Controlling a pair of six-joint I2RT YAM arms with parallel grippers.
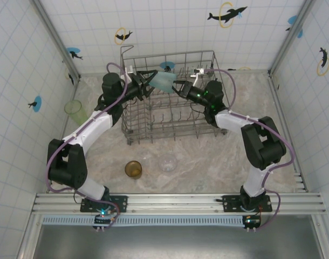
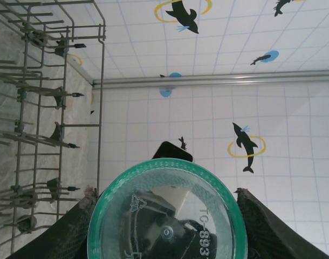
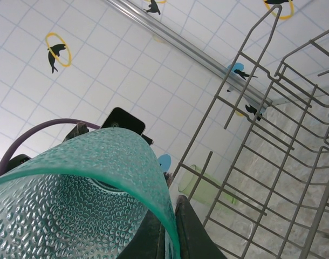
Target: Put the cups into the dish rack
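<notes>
A teal cup (image 1: 164, 82) hangs on its side above the back of the grey wire dish rack (image 1: 170, 54), held between both arms. My right gripper (image 1: 178, 87) is shut on its rim, one finger inside and one outside, as the right wrist view shows (image 3: 170, 237). My left gripper (image 1: 152, 81) has a finger against each side of the cup's base (image 2: 167, 216). A light green cup (image 1: 74, 108) stands upright at the left wall. An amber cup (image 1: 134, 169) and a clear cup (image 1: 168, 163) stand in front of the rack.
The rack's tines (image 2: 62, 97) and tall corner loop (image 3: 261, 32) are close beside the held cup. Tiled walls enclose the table on three sides. The light green cup (image 3: 205, 186) shows through the rack's wires.
</notes>
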